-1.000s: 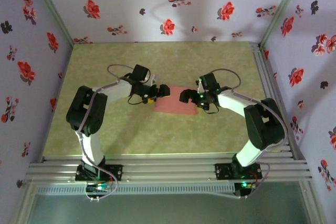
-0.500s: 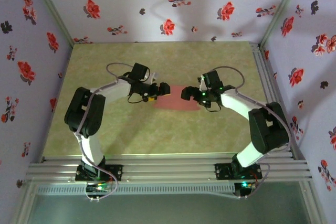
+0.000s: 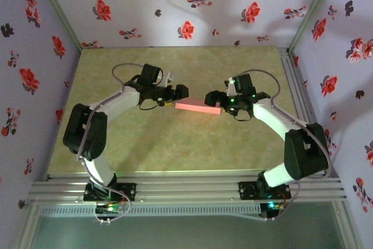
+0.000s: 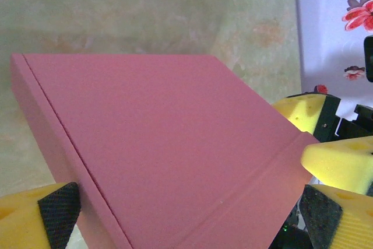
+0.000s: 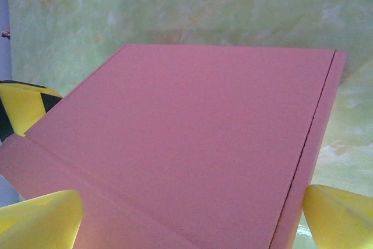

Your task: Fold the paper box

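Over the last second both arms have risen higher above the counter, and the paper box [image 3: 197, 107] — closed, flat, pink — now shows from above as a narrower strip near the counter's middle. The left gripper [image 3: 176, 97] and right gripper [image 3: 213, 102] each straddle one end with jaws spread wide — whether the box is lifted or merely tilted is hard to tell. The folding looks essentially finished.

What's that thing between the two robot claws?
In the top view, the folded pink paper box fills the stretch between the left gripper and the right gripper, one end toward each. Nothing else lies there.
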Robot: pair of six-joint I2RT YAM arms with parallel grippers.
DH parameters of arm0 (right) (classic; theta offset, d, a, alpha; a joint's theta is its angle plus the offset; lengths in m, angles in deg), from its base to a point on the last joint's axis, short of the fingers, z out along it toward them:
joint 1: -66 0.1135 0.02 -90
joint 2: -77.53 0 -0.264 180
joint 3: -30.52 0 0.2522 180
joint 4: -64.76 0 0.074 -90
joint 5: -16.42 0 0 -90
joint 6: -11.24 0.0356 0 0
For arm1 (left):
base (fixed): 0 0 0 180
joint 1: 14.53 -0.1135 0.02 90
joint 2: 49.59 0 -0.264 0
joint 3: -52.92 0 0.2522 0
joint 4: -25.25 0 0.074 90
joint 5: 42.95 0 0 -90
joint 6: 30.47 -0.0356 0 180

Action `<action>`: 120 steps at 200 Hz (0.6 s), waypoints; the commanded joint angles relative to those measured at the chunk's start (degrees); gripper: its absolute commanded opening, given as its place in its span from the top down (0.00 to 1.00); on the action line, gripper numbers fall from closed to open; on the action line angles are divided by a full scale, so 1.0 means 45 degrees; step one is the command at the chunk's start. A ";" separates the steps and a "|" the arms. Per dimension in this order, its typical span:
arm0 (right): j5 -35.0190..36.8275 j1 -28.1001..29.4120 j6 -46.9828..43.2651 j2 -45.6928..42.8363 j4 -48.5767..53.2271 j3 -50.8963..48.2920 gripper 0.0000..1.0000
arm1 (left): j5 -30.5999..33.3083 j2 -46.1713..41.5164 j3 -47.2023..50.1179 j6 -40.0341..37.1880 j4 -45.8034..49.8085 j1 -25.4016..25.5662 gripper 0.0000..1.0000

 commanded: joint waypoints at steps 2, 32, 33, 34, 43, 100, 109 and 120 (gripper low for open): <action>-0.0689 -0.0054 -0.0020 -0.0438 0.0201 0.0537 0.02 | -0.0621 -0.0648 -0.0334 0.0296 -0.0024 -0.0023 0.00; -0.0844 -0.0147 0.0220 -0.0628 0.0306 0.0693 0.02 | -0.0636 -0.0997 -0.0185 0.0405 0.0000 -0.0033 0.00; -0.0845 -0.0151 0.0223 -0.0634 0.0304 0.0700 0.02 | -0.0638 -0.1005 -0.0174 0.0410 0.0007 -0.0035 0.00; -0.0855 -0.0153 0.0234 -0.0637 0.0293 0.0703 0.02 | -0.0640 -0.1019 -0.0159 0.0412 0.0011 -0.0027 0.00; -0.0907 -0.0180 0.0313 -0.0676 0.0297 0.0704 0.02 | -0.0640 -0.1133 -0.0091 0.0451 -0.0032 -0.0037 0.00; -0.1157 -0.0223 0.0747 -0.0923 0.0031 0.0667 0.02 | -0.0620 -0.1528 0.0528 0.0730 -0.0449 -0.0027 0.00; -0.1159 -0.0233 0.0771 -0.0955 0.0031 0.0665 0.02 | -0.0612 -0.1540 0.0660 0.0793 -0.0560 -0.0027 0.00; -0.1174 -0.0225 0.0824 -0.0974 0.0004 0.0662 0.02 | -0.0621 -0.1559 0.0813 0.0890 -0.0731 -0.0014 0.00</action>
